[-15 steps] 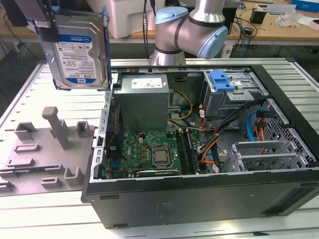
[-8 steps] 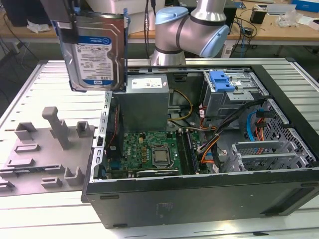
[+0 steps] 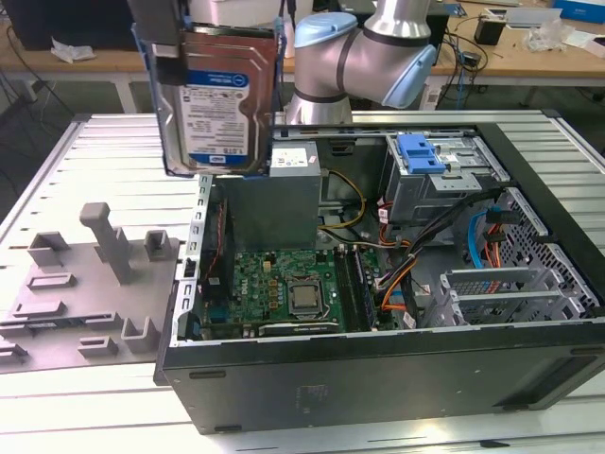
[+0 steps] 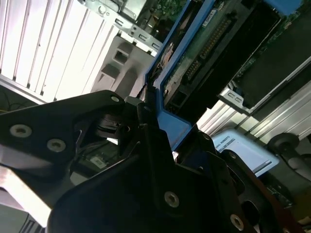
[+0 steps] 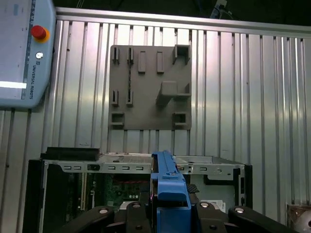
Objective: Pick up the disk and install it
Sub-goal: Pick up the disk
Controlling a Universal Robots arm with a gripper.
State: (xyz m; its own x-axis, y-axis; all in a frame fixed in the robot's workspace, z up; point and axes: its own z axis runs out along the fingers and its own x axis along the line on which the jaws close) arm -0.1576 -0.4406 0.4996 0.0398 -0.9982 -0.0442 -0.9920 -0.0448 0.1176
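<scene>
1. Where the dark jaws close in, we see the gripper pinching the blue bracket of the disk. The jaw tips are cut off at the picture's edge in the first wrist view.
2. In the exterior view the disk hangs upright in the air with its label facing the camera. It is above the far corner of the computer case on the exterior view's left. Its top edge is partly hidden behind the gripper but within the frame.
3. In the second wrist view we make out the disk's green circuit side. The gripper's dark body covers much of it.
4. The case lies open on a ribbed metal table.
5. Inside it are the main board and a grey power box just behind the disk's lower edge. A drive cage stands well apart from the disk, toward the exterior view's right.
6. A grey holder plate lies on the table beside the case.
7. The robot arm rises behind the case, and its upper part is cut off.
</scene>
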